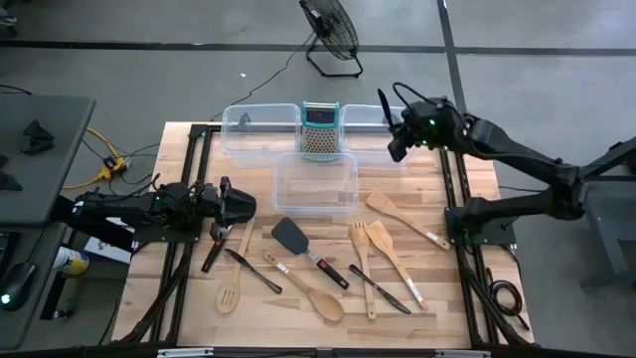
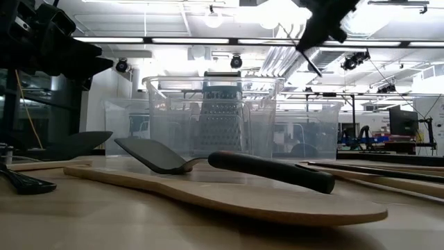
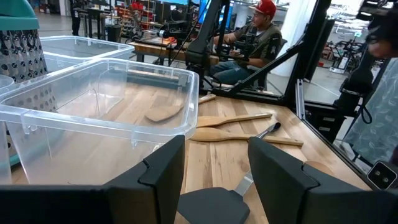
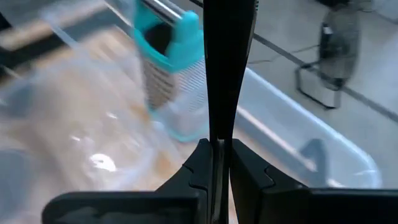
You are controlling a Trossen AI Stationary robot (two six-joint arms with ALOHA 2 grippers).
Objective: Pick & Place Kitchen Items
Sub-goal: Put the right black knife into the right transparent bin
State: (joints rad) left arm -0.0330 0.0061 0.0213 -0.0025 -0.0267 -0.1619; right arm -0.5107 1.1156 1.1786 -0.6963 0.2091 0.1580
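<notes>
I have a black-handled tool (image 4: 227,68) pinched between the fingers of my right gripper (image 1: 397,139), raised above the far right part of the table, near the back bins; in my right wrist view its dark shaft runs straight up out of my narrowly closed fingers, with the teal-topped grater (image 4: 171,74) and the clear back bin (image 4: 298,143) below. So I judge I am in the carrying step, between picking and placing. My left gripper (image 1: 243,206) waits low at the left side of the table with its fingers partly open, a black turner (image 1: 291,237) just ahead of it and the front bin (image 1: 315,184) beside. The other utensils lie loose on the wood: wooden spoons (image 1: 323,298), a wooden spatula (image 1: 402,219), a wooden fork (image 1: 362,254). Next I must bring the tool over a bin's opening, lower it clear of the grater, and then release.
</notes>
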